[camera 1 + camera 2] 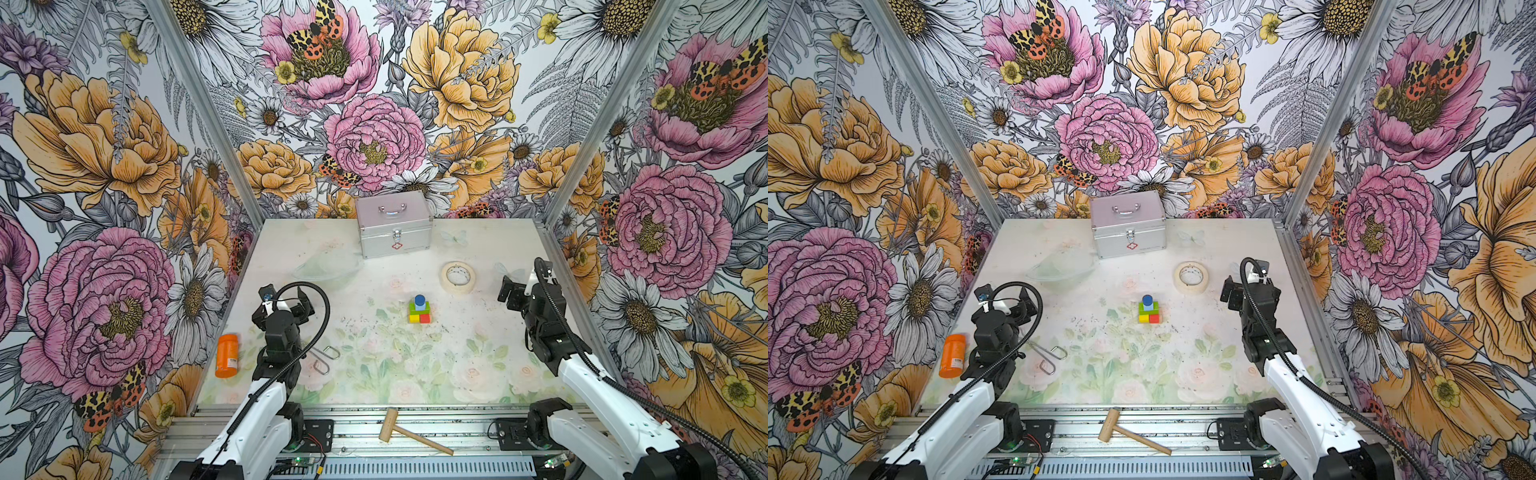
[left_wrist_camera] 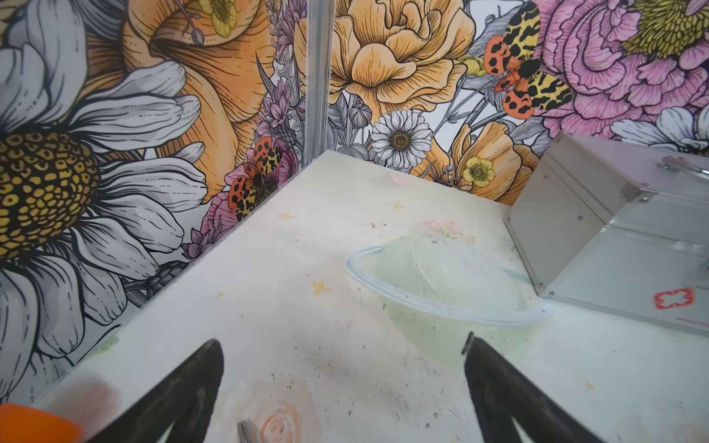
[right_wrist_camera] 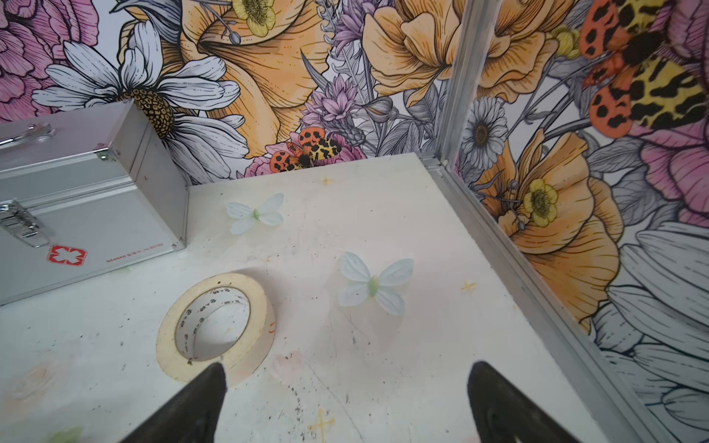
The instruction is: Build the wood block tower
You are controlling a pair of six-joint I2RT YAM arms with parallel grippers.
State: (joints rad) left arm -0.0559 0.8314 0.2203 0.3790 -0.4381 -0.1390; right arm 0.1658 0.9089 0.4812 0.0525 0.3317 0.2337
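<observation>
- My left fingers [image 2: 192,387] are spread wide, holding nothing.
- My right fingers [image 3: 506,406] are just as wide and empty.
- The tower [image 1: 419,309] stands mid-way on the surface [image 1: 374,374], well apart from both.

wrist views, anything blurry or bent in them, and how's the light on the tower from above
Left wrist view: the left gripper is soft-edged, the orange bottle at the edge a blur. Right wrist view: the right gripper equally soft, the tape roll crisp, the corner post slanted. Both top views: even light, the tower barely shadowed.
</observation>
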